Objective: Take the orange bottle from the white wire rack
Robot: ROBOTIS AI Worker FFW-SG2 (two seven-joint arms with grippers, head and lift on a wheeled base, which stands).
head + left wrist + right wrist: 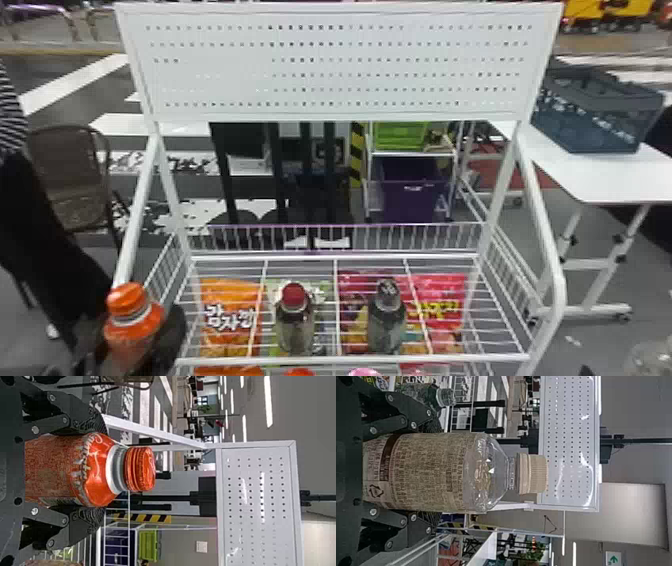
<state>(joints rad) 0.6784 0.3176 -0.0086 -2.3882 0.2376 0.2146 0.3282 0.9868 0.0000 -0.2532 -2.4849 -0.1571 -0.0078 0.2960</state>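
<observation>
Head view: the orange bottle with a ribbed orange cap (132, 325) is in the left tool (135, 331), upright, at the left side of the white wire rack (350, 358). On the rack, a dark bottle with a red cap (294, 320) and a dark bottle with a grey cap (386, 320).

Left wrist view: fingers clamped on both sides of the orange bottle, below its cap.

Right wrist view: right tool (435, 471) clamped on a clear plastic bottle with a beige cap (488, 473), upright.
</observation>
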